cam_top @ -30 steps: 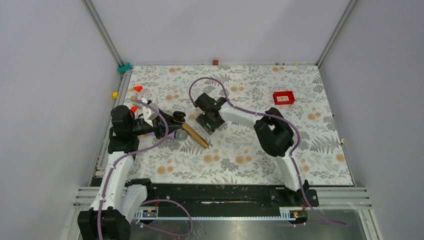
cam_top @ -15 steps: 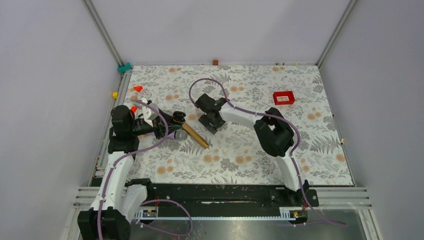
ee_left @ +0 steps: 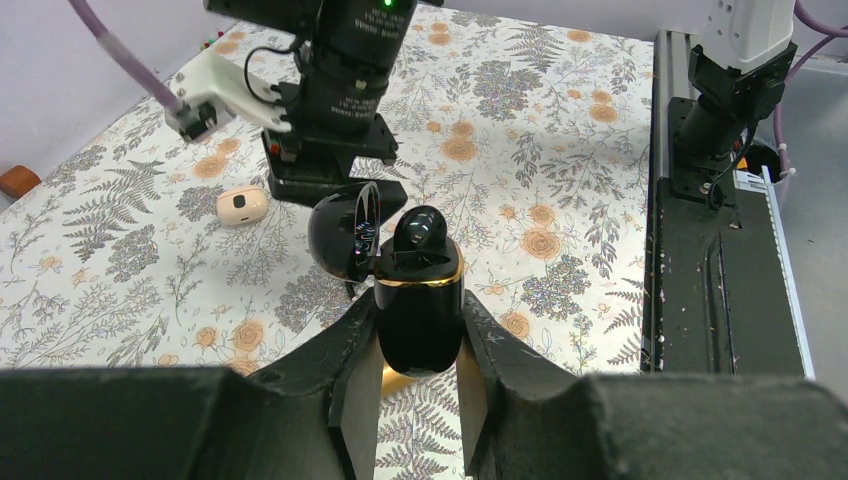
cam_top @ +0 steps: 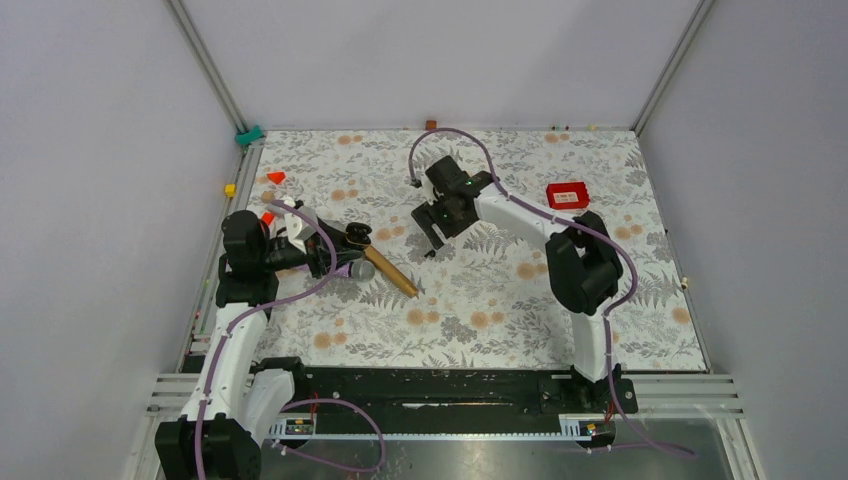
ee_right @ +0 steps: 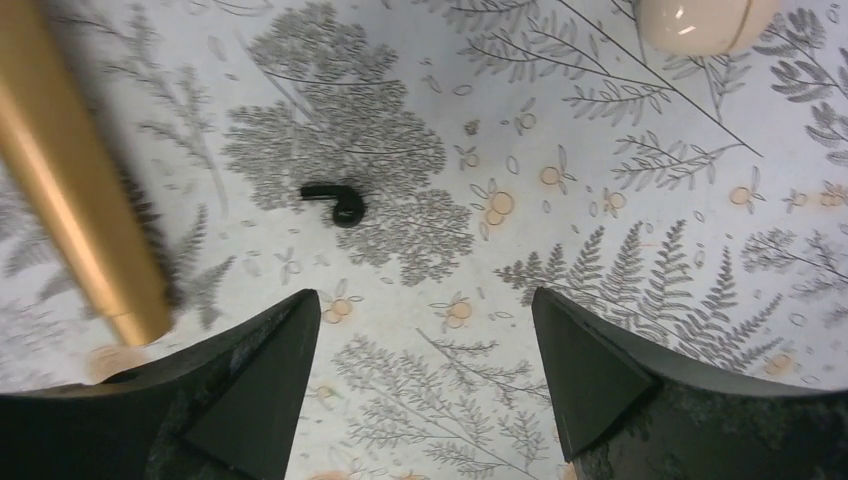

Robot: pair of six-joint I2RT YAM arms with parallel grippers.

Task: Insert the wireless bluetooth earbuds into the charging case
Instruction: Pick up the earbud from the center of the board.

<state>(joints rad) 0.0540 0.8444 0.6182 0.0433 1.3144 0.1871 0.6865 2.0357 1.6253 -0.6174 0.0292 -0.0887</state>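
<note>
**Inspector:** State of the left gripper (ee_left: 420, 345)?

**Recorder:** Its jaws pinch the charging case (ee_left: 420, 300) across the lower body and hold it upright. The hinged lid (ee_left: 342, 235) is swung open to one side. The low grip leaves the mouth unobstructed, presumably so that a bud can be lowered in from above.

**Inspector:** Contents of the case?

**Recorder:** A seated earbud (ee_left: 420, 230) appears to occupy the top, its head proud of the gold band. I cannot tell whether it is fully home. The second well is hidden from this angle.

**Inspector:** And its partner?

**Recorder:** The loose earbud (ee_right: 335, 200) lies flat on the floral table (ee_right: 620, 230), touching nothing. A gold microphone handle (ee_right: 80, 200) lies near it on one side. A cream-pink pod (ee_right: 700, 15) sits well apart.

**Inspector:** Right gripper (ee_right: 425, 300)?

**Recorder:** Its jaws are spread wide and empty. It hangs over the table with the bud ahead of the fingertips, not between them. In my judgement this is the line-up for a pick, and the fingers must advance and descend to straddle the bud.

**Inspector:** Risks?

**Recorder:** The bud is small and low-lying, so a finger could flick it toward the handle. Insertion then demands the right orientation.
</note>
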